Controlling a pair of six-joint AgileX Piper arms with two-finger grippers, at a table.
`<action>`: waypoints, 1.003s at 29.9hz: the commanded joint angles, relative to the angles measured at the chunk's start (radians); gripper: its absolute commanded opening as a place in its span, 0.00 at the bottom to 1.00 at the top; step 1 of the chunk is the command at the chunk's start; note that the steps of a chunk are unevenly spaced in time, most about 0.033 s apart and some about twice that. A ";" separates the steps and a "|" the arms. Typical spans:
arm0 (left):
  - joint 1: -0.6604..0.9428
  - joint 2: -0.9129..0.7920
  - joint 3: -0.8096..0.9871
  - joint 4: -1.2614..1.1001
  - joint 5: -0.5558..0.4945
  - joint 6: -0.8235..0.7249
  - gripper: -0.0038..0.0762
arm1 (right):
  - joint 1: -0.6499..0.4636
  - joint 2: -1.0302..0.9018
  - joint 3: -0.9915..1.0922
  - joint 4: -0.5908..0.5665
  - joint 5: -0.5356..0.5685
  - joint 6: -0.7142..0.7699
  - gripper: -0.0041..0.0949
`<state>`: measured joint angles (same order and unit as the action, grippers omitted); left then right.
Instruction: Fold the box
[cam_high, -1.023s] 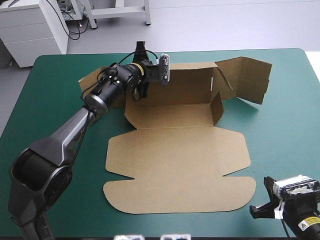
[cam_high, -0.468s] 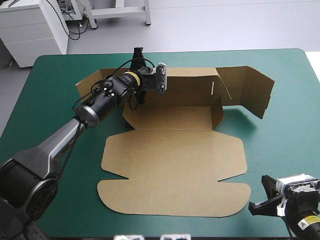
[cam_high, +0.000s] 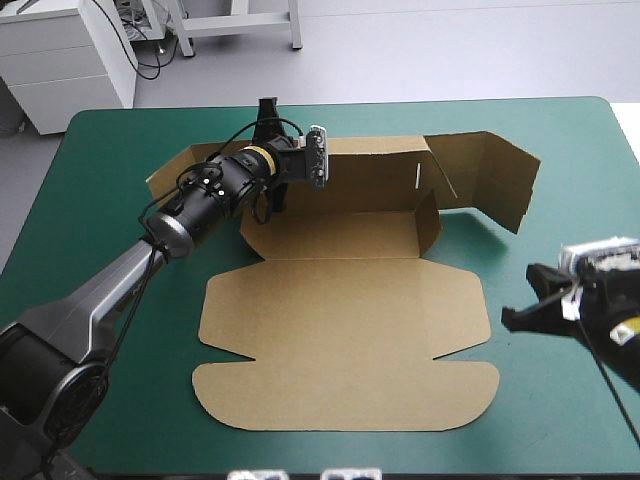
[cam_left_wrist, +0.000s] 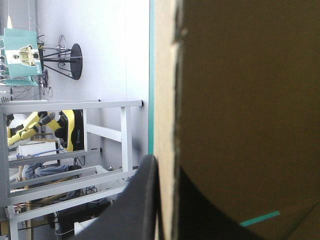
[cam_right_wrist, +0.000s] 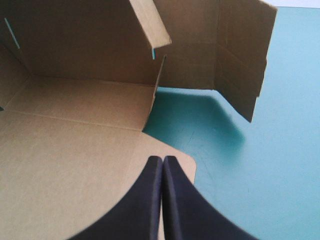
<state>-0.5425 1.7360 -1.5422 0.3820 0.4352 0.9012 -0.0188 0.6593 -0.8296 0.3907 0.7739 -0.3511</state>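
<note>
Table (cam_high: 90, 150) in teal-green cover filling most of view, rounded far corners showing. Pale grey floor (cam_high: 450, 50) stretching beyond far edge, catching soft even light. White drawer cabinet (cam_high: 55, 75) standing off far left corner, black cables (cam_high: 148, 55) trailing beside it. White frame legs (cam_high: 240, 22) resting on floor behind table's left half.
</note>
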 joint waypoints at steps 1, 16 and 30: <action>-0.002 -0.057 -0.023 0.005 -0.030 -0.036 0.04 | 0.002 0.205 -0.193 0.022 -0.030 -0.019 0.02; -0.002 -0.057 -0.023 0.005 -0.030 -0.043 0.04 | 0.002 0.840 -0.985 0.114 0.293 0.034 0.03; -0.002 -0.057 -0.023 0.005 -0.040 -0.045 0.04 | 0.103 1.082 -1.032 0.014 0.268 0.099 0.03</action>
<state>-0.5425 1.7338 -1.5422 0.3881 0.4312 0.8774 0.0584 1.7571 -1.8298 0.4319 1.0807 -0.2720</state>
